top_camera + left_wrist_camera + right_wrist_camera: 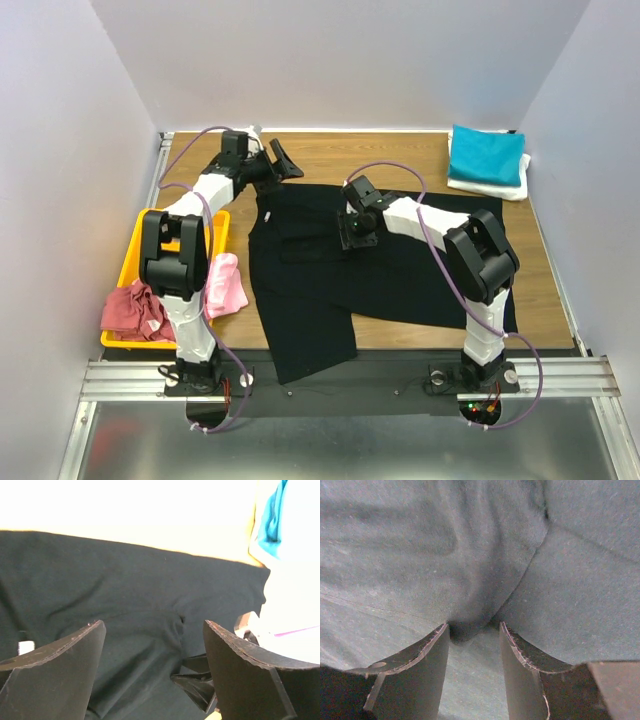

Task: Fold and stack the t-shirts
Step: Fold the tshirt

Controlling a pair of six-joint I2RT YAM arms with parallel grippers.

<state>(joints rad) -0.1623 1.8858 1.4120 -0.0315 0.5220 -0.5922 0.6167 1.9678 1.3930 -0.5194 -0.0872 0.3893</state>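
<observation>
The wooden bench (400, 150) is carrying the whole load. The large black t-shirt (310, 290) is lying spread across its middle, one end hanging over the near edge. The yellow tray (128, 262) is sitting at the bench's left side, beside the left arm. At the far right corner the teal t-shirt (487, 155) is resting folded on top of the white t-shirt (490, 188). The dusty red t-shirt (132, 310) is lying crumpled at the tray's near end, and the pink t-shirt (226, 285) is spilling over the tray's right rim, just beside the black one.

The right gripper (474, 627) is pressing down onto the black shirt with its jaws partly apart. A raised fold of the cloth is ending at its fingertips; whether they are pinching it cannot be told. The left gripper (154, 622) is hovering over the shirt's far left edge, spread wide and holding nothing.
</observation>
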